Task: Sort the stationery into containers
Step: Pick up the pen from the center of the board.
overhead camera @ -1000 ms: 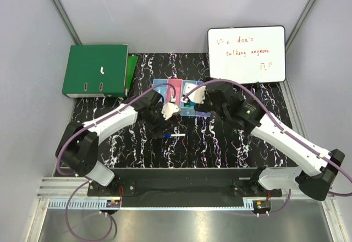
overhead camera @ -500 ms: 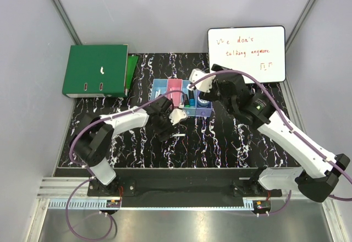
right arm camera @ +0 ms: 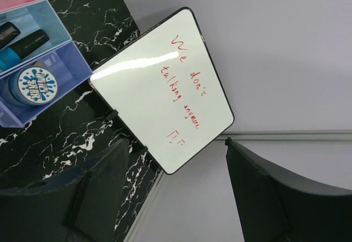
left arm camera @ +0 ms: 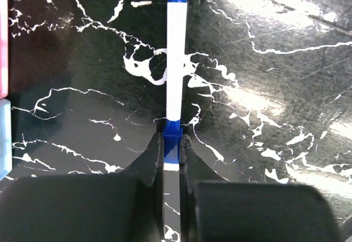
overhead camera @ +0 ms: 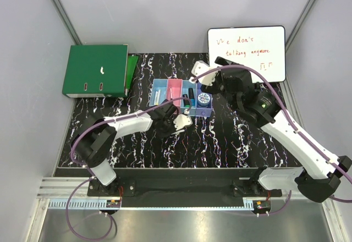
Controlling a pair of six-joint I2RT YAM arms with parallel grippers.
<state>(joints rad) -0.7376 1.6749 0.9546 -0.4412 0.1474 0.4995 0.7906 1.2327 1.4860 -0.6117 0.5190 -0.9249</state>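
- Pen [left arm camera: 176, 60], white in the body and blue at both ends, is lying along the black marbled table [left arm camera: 275, 88], on the near side of the containers [overhead camera: 175, 81] and close to them.
- The left gripper [left arm camera: 172, 143] is clenching the near blue end of this pen; we are seeing its fingers [left arm camera: 148, 162] pressing on it from both sides.
- We are not able to tell whether the pen is touching the table or is raised a little.
- The containers are standing as one joined row of four bins: light blue, pink, light blue and purple-blue.
- A round tin [right arm camera: 33, 83] with a blue-and-white top is sitting in the purple-blue bin, dark markers [right arm camera: 27, 43] are lying in the light blue bin next to it, and a white marker [overhead camera: 157, 95] is lying in the first light blue bin.
- The right gripper [right arm camera: 176, 142] is hanging released, its jaws standing wide apart with nothing between them, near the far right corner of the row.
- Beyond it, the whiteboard [overhead camera: 246, 54] with red writing is standing at the far right, and the green binder [overhead camera: 94, 70] is lying at the far left.
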